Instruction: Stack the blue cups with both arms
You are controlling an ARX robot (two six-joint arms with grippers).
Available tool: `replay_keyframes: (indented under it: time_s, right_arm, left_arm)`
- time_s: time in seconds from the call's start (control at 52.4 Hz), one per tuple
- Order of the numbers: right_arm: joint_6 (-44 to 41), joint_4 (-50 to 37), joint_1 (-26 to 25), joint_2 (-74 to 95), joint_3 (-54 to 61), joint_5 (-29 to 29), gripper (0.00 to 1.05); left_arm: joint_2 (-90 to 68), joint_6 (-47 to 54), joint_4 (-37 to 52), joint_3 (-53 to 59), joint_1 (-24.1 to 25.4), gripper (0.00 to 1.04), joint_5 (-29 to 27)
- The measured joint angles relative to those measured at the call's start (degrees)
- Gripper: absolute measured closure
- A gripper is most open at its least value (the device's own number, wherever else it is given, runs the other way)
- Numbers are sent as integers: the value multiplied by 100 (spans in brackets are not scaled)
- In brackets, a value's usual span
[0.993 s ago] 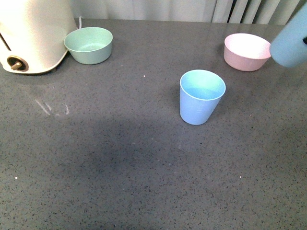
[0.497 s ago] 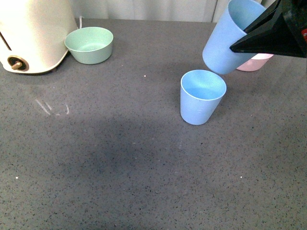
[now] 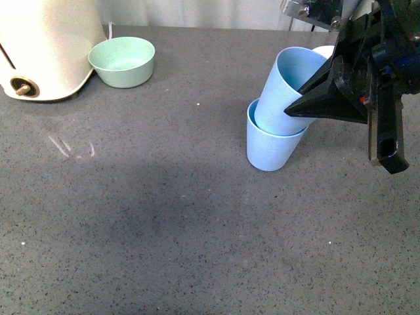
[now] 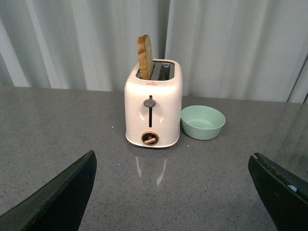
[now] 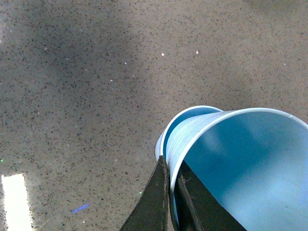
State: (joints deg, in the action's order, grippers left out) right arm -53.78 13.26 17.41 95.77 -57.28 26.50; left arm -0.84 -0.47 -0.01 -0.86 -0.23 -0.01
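One blue cup [image 3: 269, 147] stands upright on the grey table, right of centre. My right gripper [image 3: 303, 102] is shut on the rim of the second blue cup [image 3: 285, 92], which is tilted with its base inside the standing cup's mouth. In the right wrist view the held cup [image 5: 240, 163] fills the lower right, the fingers [image 5: 156, 195] pinch its rim, and the lower cup's rim [image 5: 166, 127] shows behind it. My left gripper [image 4: 175, 192] is open and empty over bare table, facing the toaster; it does not show in the front view.
A cream toaster [image 4: 153, 108] with a bread slice stands at the back left, also seen in the front view [image 3: 39, 46]. A mint green bowl [image 3: 122, 61] sits beside it. The pink bowl [image 3: 325, 50] is mostly hidden behind my right gripper.
My right gripper has come in from the right edge and moved down and left with the cup. The cup's base has gone from above the standing cup into its mouth.
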Motion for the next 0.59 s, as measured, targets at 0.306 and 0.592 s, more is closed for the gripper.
replay_keyframes:
  time_s: [0.306,0.592]
  right_arm:
    - [55,-146,2,94,4,-96,82]
    - [452,-549,-122,-293,111,9,35]
  left_arm:
    - [0,0,0,0,0,9,-2]
    - [0,0,0,0,0,9,0]
